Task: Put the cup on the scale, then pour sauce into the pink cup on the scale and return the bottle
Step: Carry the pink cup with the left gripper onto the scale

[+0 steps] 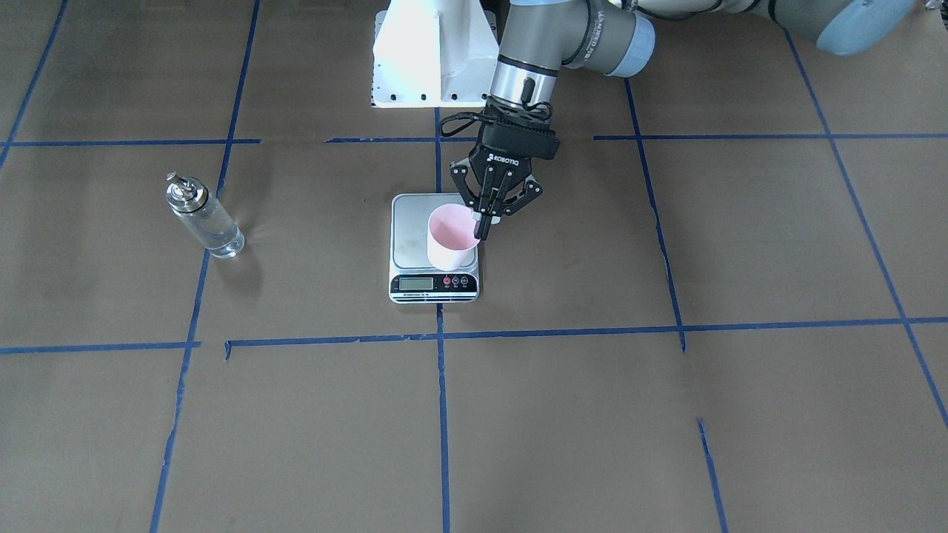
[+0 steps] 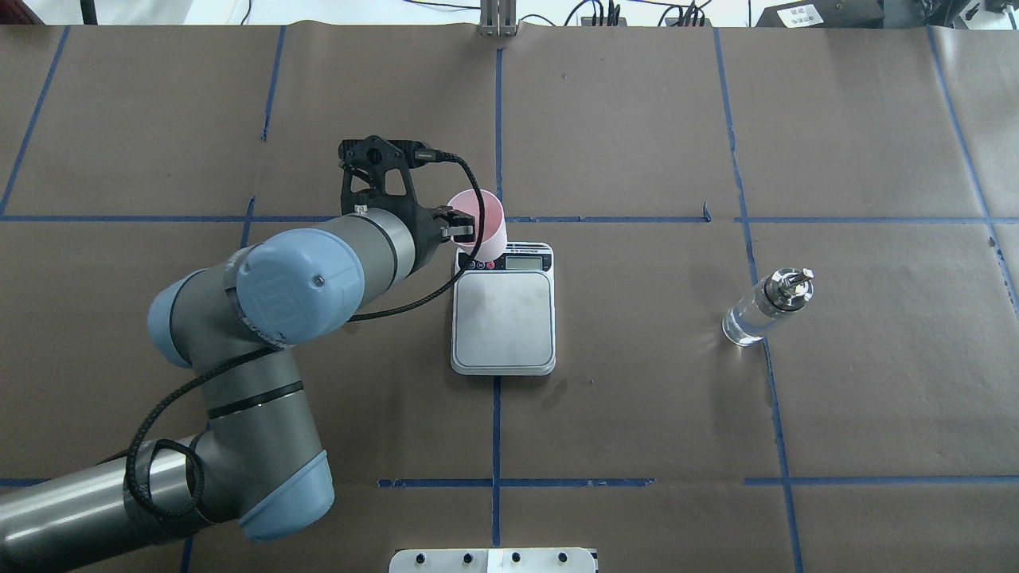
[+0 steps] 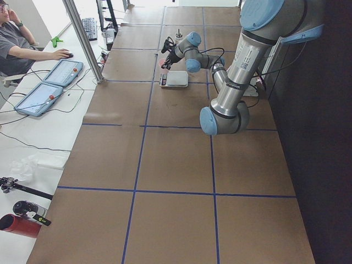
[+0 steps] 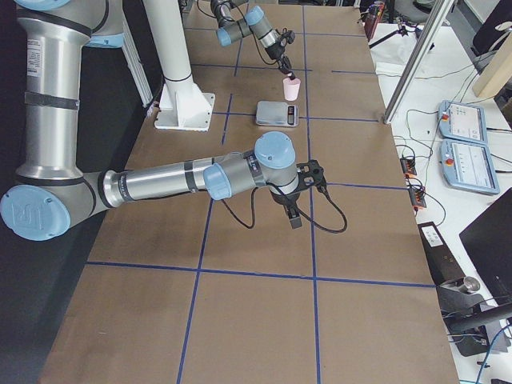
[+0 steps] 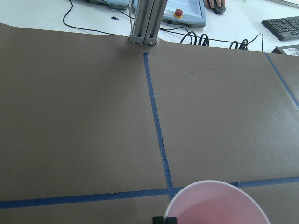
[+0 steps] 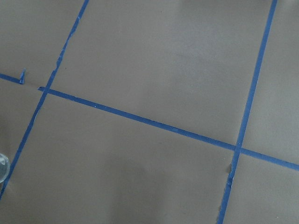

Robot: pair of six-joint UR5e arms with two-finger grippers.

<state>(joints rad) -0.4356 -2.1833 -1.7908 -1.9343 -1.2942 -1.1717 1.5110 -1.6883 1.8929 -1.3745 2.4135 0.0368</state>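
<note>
The pink cup (image 1: 450,238) hangs tilted just above the scale (image 1: 409,226), my left gripper (image 1: 483,228) shut on its rim. From the right side, the cup (image 4: 292,88) is clearly lifted off the silver platform (image 4: 276,113). The left wrist view shows only the cup's rim (image 5: 217,205) at the bottom edge. The glass bottle (image 1: 204,218) with clear sauce stands upright and alone, far toward my right; overhead, the bottle (image 2: 766,309) is well apart from the scale (image 2: 503,314). My right gripper (image 4: 294,214) shows only from the side, high over the paper; I cannot tell its state.
Brown paper with blue tape lines covers the table. The white robot base (image 1: 433,55) stands behind the scale. An aluminium post (image 5: 144,23) rises at the far table edge. A person (image 3: 16,38) sits beside the tablets (image 3: 52,82) off the table.
</note>
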